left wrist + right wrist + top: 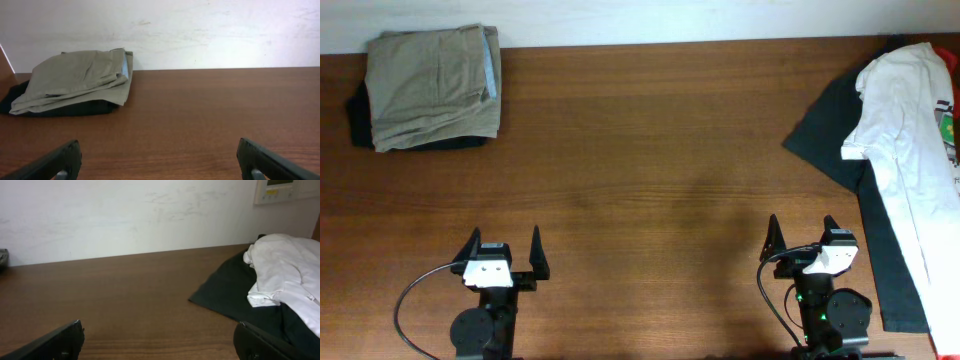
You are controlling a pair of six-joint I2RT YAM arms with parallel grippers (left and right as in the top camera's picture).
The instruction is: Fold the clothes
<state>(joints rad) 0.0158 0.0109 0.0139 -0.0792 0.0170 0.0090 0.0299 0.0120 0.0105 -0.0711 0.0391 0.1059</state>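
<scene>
The white T-shirt (908,140) lies crumpled at the table's right edge, on top of a dark charcoal garment (840,135). A red-and-green print shows at its right side. It also shows in the right wrist view (287,270), at the right. My right gripper (802,238) is open and empty near the front edge, left of the shirt's lower part. My left gripper (505,248) is open and empty at the front left, far from the shirt. Both show wide-apart fingers in the left wrist view (160,160) and right wrist view (160,340).
Folded khaki trousers (432,85) rest on a dark item at the back left, also in the left wrist view (75,80). The brown wooden table (640,160) ends at a white wall behind. The charcoal garment also shows in the right wrist view (225,292).
</scene>
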